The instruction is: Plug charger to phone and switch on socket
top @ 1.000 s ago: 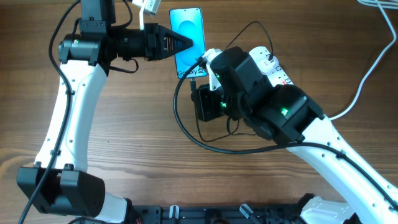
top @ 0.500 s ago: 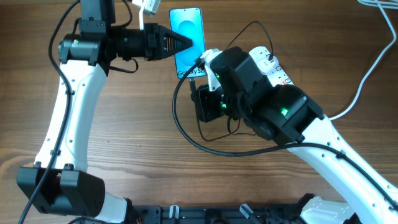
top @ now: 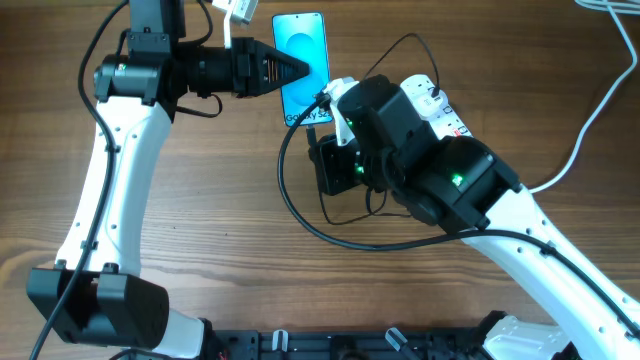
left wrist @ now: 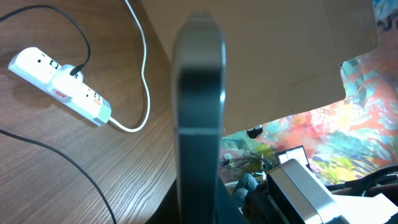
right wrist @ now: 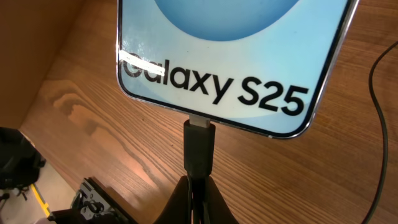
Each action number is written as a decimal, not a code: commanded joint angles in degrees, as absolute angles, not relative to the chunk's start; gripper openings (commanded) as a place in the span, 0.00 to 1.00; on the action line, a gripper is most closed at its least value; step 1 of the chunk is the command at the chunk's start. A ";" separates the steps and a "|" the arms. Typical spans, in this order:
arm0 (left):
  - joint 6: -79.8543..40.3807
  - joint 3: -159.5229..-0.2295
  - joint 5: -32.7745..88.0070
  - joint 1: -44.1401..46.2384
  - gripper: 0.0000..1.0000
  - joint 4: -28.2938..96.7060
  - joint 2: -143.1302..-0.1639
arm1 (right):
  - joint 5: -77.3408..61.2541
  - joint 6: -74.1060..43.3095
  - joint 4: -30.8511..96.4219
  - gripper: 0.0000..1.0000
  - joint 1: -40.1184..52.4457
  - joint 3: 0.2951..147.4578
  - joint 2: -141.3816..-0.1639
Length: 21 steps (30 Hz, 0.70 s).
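Note:
The phone (top: 301, 45) has a cyan screen and a white "Galaxy S25" band at its near end. In the right wrist view (right wrist: 230, 43) that band faces me. My left gripper (top: 303, 70) reaches in from the left and is shut on the phone's side edge. The left wrist view shows the phone edge-on (left wrist: 199, 93). My right gripper (top: 316, 140) (right wrist: 199, 185) is shut on the charger's dark connector (right wrist: 199, 146), whose tip touches the port in the phone's bottom edge. The charger's black cable (top: 300, 215) loops round to the white socket (top: 443, 108) (left wrist: 59, 84), half hidden by my right arm.
The socket's thick white cord (top: 600, 100) (left wrist: 142, 81) runs off to the far right. A small white camera (top: 238, 10) sits on my left arm. The phone is held high above the table.

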<state>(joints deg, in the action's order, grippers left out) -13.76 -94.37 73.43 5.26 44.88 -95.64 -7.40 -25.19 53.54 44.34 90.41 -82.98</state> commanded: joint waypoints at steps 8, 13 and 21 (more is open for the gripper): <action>-12.34 -94.76 76.05 5.32 0.04 44.77 -95.74 | -5.50 -25.02 50.02 0.05 44.27 91.79 -83.31; -12.16 -94.76 76.05 5.37 0.04 45.01 -95.74 | -3.57 -20.53 49.82 0.05 44.18 93.89 -83.29; -12.19 -94.76 76.07 5.37 0.04 46.54 -95.74 | 0.25 -19.33 45.01 0.06 44.18 93.91 -83.29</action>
<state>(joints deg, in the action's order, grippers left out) -13.58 -94.70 73.36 4.32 44.71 -95.64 -5.45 -20.88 50.13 44.97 90.59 -83.15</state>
